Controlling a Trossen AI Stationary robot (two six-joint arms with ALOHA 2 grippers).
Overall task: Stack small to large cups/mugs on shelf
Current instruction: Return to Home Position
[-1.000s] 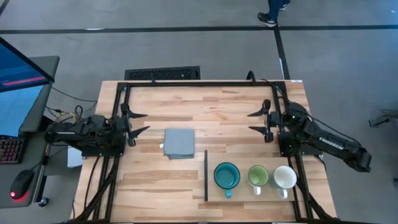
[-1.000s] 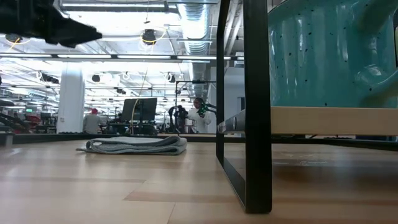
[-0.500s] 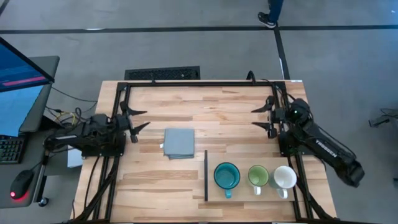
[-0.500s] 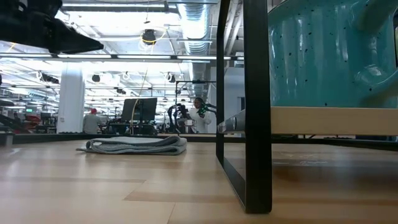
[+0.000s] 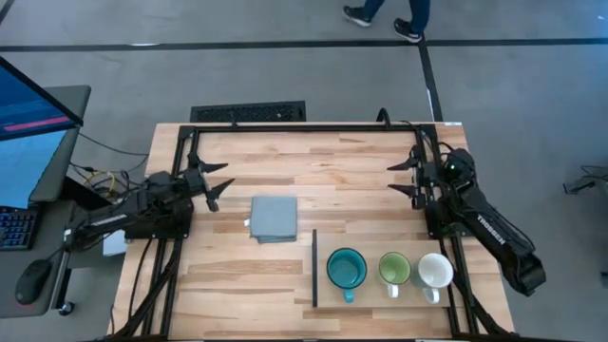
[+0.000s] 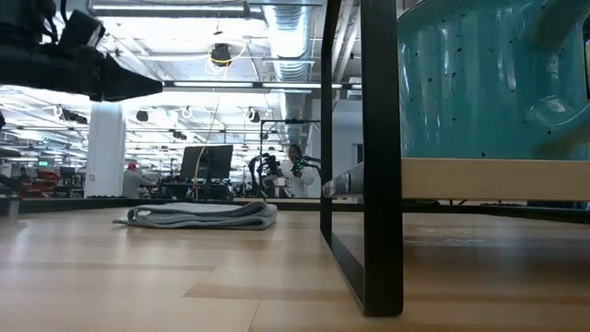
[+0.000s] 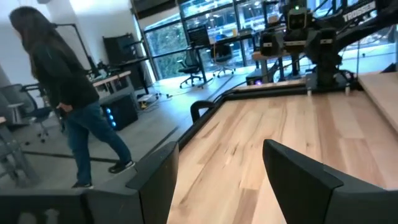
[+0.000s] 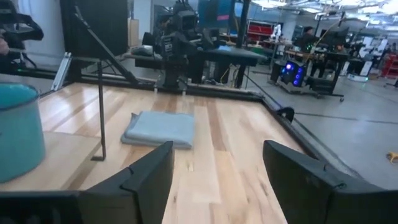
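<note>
Three mugs stand side by side on the shelf (image 5: 380,294), a raised light wood board with a black strip at the near right: teal mug (image 5: 347,270), light green mug (image 5: 394,270), white mug (image 5: 435,272). In the low view the teal mug (image 6: 489,83) rests by its base on the shelf board (image 6: 489,178). My left gripper (image 5: 226,177) hovers open at the table's left, above the wood. My right gripper (image 5: 391,179) hovers open at the right, farther back than the mugs. Both hold nothing.
A folded grey cloth (image 5: 273,218) lies flat mid-table, left of the shelf. The shelf's black legs (image 6: 380,157) stand on the table. A black frame (image 5: 304,126) runs along the table's far and side edges. A person (image 7: 62,93) walks on the floor beyond the table.
My left arm has swung about its base, so its gripper has gone toward the far edge, a little right, and sunk slightly. My right arm has swung too, its gripper shifting toward the far edge. Both stay open. The mugs have not moved.
</note>
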